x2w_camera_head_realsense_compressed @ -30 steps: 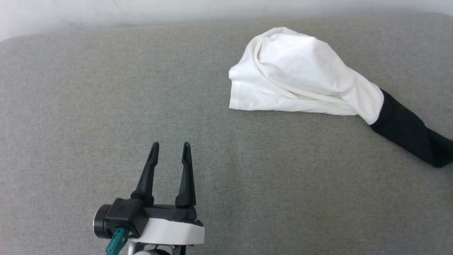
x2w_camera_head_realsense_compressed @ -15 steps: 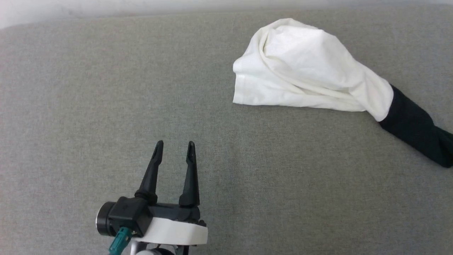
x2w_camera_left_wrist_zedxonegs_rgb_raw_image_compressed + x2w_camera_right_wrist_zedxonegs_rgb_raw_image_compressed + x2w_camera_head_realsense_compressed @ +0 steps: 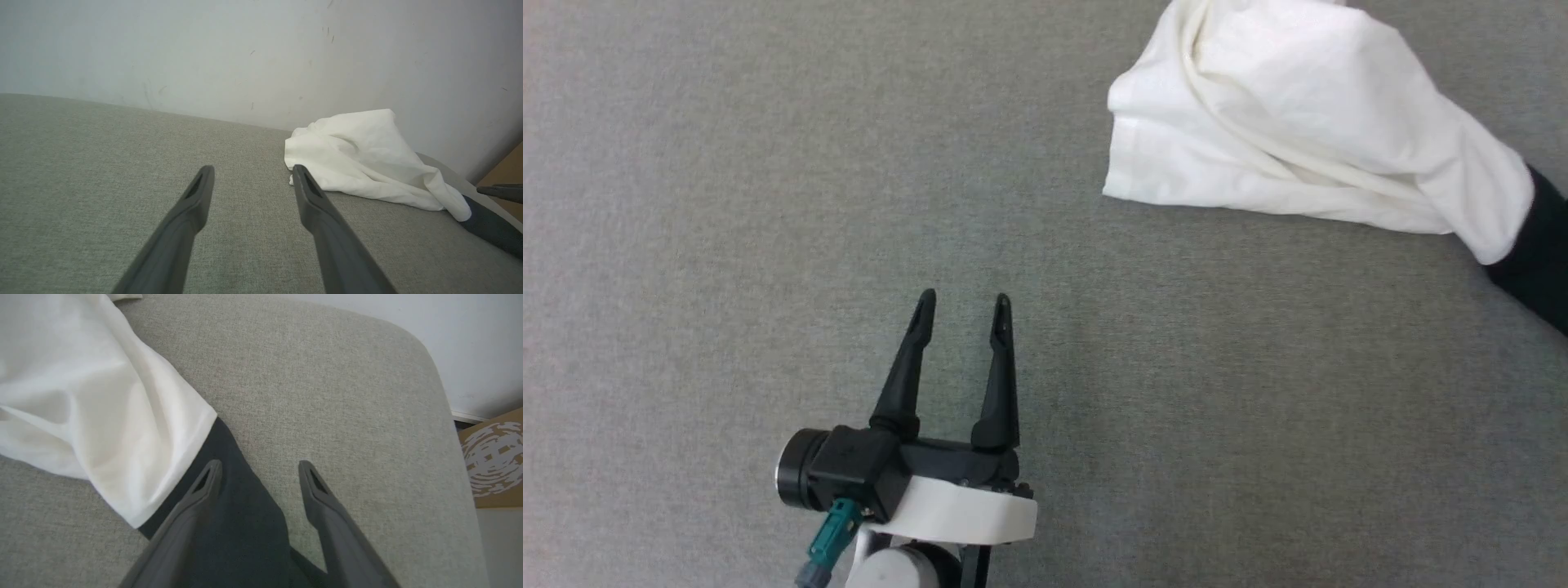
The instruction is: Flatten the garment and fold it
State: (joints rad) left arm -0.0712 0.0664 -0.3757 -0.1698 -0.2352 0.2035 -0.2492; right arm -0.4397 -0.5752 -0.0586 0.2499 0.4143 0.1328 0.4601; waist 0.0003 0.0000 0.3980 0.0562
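A: Where do your end effectors stand?

B: Your left end effector (image 3: 965, 298) has its fingers apart with nothing between them, over bare grey cushion (image 3: 686, 245). Your right end effector (image 3: 259, 465) is spread too, over the black sleeve (image 3: 241, 506); whether it touches, you can't tell.

A: And the garment?

B: The garment (image 3: 1307, 122) lies bunched ahead and to the right of your left end effector, well apart from it, near the wall (image 3: 245, 49).
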